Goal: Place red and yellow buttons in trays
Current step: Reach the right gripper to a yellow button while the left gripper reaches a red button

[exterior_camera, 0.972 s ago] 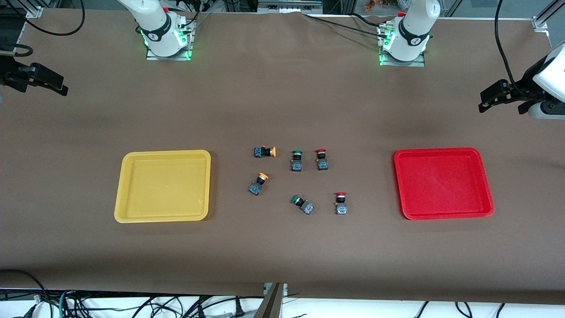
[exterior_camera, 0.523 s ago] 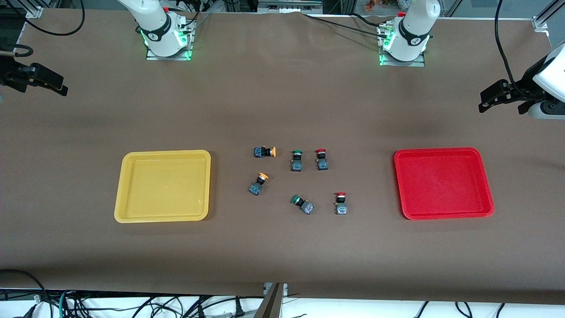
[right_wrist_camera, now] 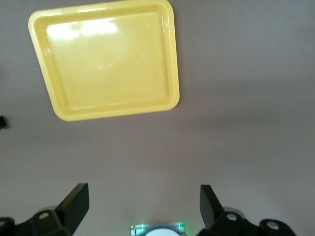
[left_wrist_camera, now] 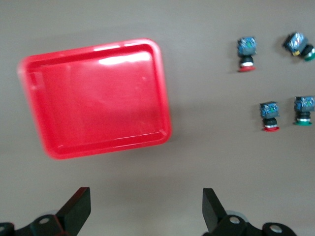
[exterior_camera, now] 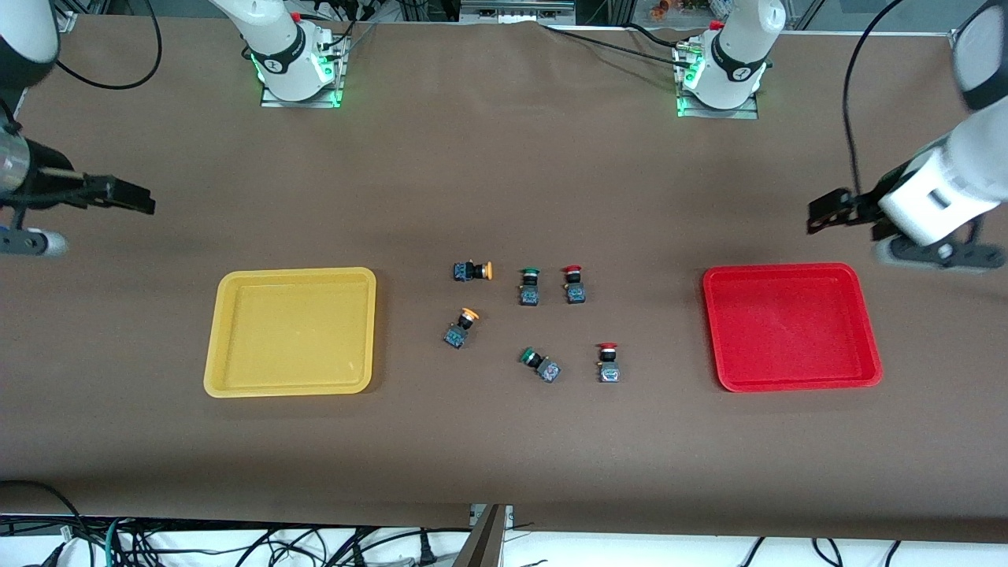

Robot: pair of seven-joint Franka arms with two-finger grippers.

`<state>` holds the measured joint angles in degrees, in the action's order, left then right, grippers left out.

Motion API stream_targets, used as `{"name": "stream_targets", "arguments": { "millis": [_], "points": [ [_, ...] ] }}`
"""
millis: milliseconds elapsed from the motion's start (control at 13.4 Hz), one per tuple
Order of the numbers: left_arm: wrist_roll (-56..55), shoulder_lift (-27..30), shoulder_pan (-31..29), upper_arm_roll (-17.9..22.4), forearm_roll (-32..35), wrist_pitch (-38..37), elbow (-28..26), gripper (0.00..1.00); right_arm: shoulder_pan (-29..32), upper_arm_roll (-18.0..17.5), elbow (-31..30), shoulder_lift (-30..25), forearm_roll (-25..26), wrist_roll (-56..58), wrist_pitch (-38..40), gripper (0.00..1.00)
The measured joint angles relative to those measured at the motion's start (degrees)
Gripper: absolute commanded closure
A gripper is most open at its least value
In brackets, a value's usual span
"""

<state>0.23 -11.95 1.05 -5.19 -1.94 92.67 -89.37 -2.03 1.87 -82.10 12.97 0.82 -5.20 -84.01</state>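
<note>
Two red-capped buttons [exterior_camera: 574,285] [exterior_camera: 607,362] and two yellow-capped buttons [exterior_camera: 475,272] [exterior_camera: 461,328] lie on the table between the yellow tray [exterior_camera: 291,331] and the red tray [exterior_camera: 791,327]. Both trays hold nothing. My left gripper [exterior_camera: 827,211] is open and empty, over bare table beside the red tray. Its wrist view shows the red tray [left_wrist_camera: 93,98] and both red buttons [left_wrist_camera: 246,54] [left_wrist_camera: 269,116] past the open gripper [left_wrist_camera: 146,206]. My right gripper [exterior_camera: 126,197] is open and empty, over bare table beside the yellow tray [right_wrist_camera: 106,64], as its wrist view [right_wrist_camera: 143,204] shows.
Two green-capped buttons [exterior_camera: 529,287] [exterior_camera: 540,365] lie among the others, one beside a red button, one nearer the front camera. Both show in the left wrist view [left_wrist_camera: 303,109] [left_wrist_camera: 298,45]. The arm bases [exterior_camera: 295,63] [exterior_camera: 720,75] stand at the table's edge.
Both arms have swung in from the table's ends toward the trays, and the grippers are now closer to the trays. The buttons and trays have not moved.
</note>
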Motion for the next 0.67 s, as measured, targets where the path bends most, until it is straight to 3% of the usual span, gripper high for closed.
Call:
{"name": "stream_targets", "arguments": {
  "millis": [150, 374, 673],
  "points": [
    [-5.76, -7.82, 4.94, -0.16, -0.37, 4.46, 1.98, 0.00, -1.46, -0.67, -0.41, 4.53, -1.08, -9.00, -6.78, 0.00],
    [-20.81, -16.92, 11.52, -0.28, -2.48, 17.57, 3.45, 0.00, -8.60, -1.28, -0.75, 14.67, -3.10, -26.14, -20.13, 0.00],
    [-27.20, -26.11, 18.98, -0.48, -2.96, 26.51, 3.26, 0.00, -17.80, -1.60, -0.64, 25.73, -5.80, -42.16, -37.57, 0.00]
  ]
}}
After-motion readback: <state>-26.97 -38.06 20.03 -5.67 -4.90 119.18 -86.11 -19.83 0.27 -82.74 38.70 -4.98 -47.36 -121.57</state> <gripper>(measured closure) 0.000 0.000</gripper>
